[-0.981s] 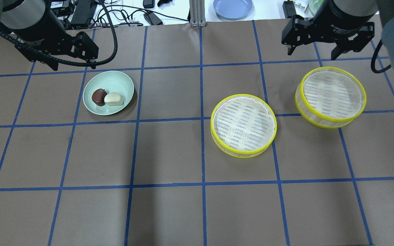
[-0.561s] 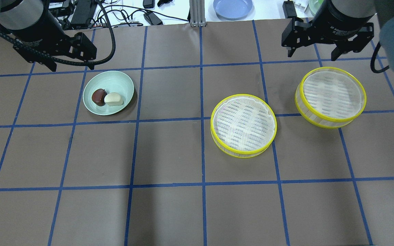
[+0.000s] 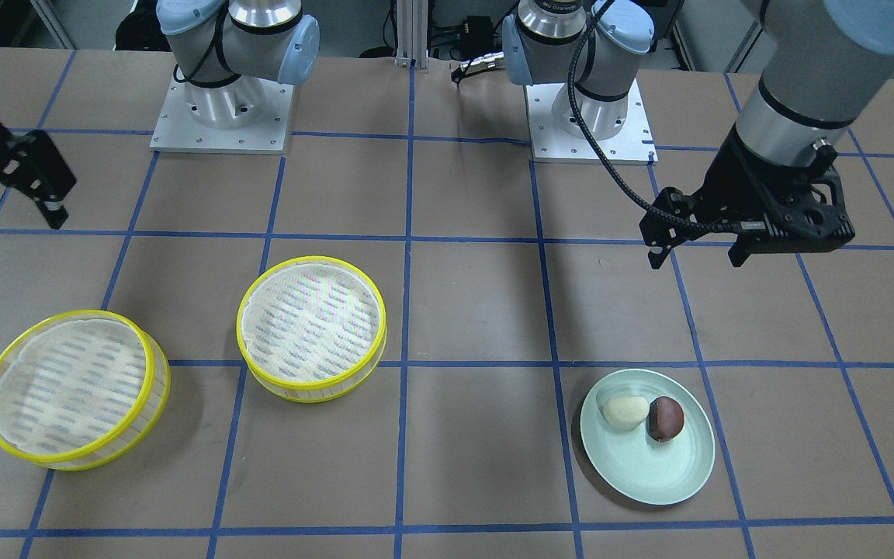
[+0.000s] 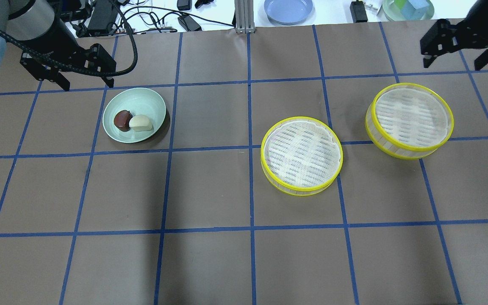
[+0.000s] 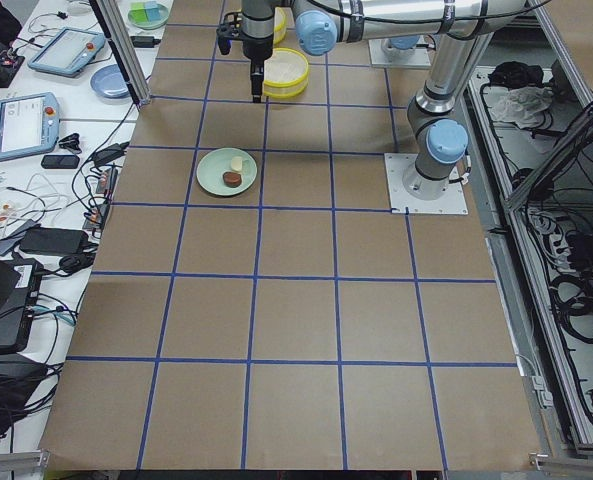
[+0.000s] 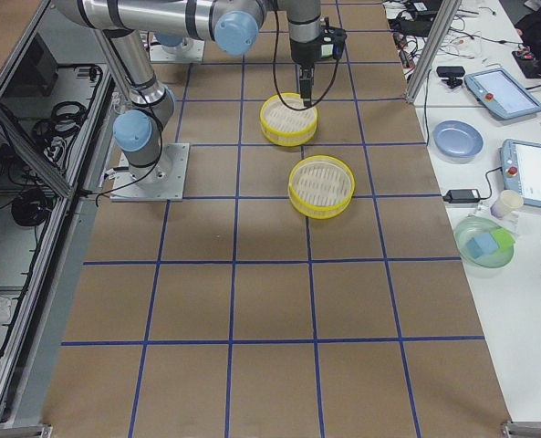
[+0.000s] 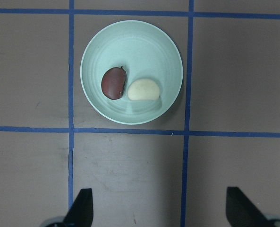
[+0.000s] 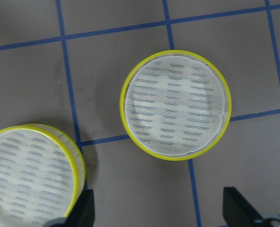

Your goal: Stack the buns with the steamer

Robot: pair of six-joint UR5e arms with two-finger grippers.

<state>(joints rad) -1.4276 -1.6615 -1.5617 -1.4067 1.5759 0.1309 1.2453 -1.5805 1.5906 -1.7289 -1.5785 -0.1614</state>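
Observation:
A cream-white bun (image 4: 140, 123) and a dark reddish-brown bun (image 4: 122, 120) lie side by side, touching, on a pale green plate (image 4: 142, 99) at the left. They also show in the left wrist view, brown (image 7: 114, 83) and cream (image 7: 143, 90). Two empty yellow-rimmed steamer trays stand apart on the right, one near the middle (image 4: 301, 155) and one farther right (image 4: 410, 120). My left gripper (image 4: 87, 86) is open and empty, raised behind the plate. My right gripper (image 4: 451, 67) is open and empty, raised behind the right steamer tray.
Beyond the table's back edge lie a blue plate (image 4: 288, 9), a green bowl with blocks (image 4: 409, 8), and cables and power bricks (image 4: 142, 19). Both arm bases (image 3: 222, 116) are bolted to the table on the robot's side.
My right gripper has moved clearly to the right, past the far steamer tray's back edge. My left gripper has shifted slightly left. The buns and trays have not moved.

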